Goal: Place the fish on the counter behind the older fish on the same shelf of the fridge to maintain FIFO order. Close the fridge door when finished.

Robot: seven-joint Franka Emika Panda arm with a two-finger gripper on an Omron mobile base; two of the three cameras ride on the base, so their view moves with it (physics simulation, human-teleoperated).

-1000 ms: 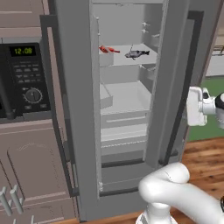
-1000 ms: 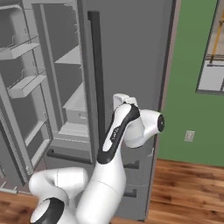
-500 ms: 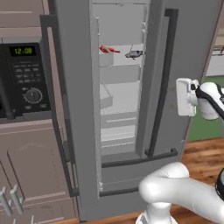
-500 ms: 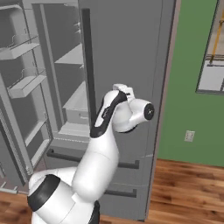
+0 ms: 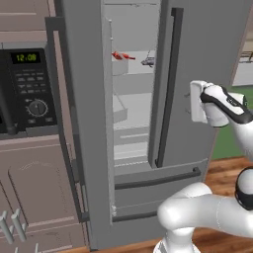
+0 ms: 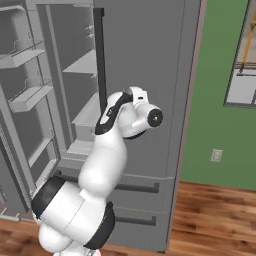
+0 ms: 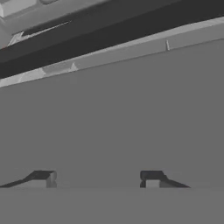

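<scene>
The white arm rises from its base, bends at the elbow and reaches forward at mid height, wrist level, with the gripper (image 7: 97, 177) spread wide, fingertips (image 7: 43, 176) apparently empty, though little of them shows.

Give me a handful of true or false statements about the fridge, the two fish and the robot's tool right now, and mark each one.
1. The fish lies on a shelf inside the fridge. True.
2. The older fish lies on the counter. False: it is on the same fridge shelf, to the right of the red one in the left base view.
3. The right fridge door is shut flush. False: a gap is open, and the interior shows through it.
4. The tool is open and holds nothing. True: its fingertips stand apart in front of a grey panel.
5. The tool grips the door's bar handle. False: nothing is between the fingertips.
</scene>
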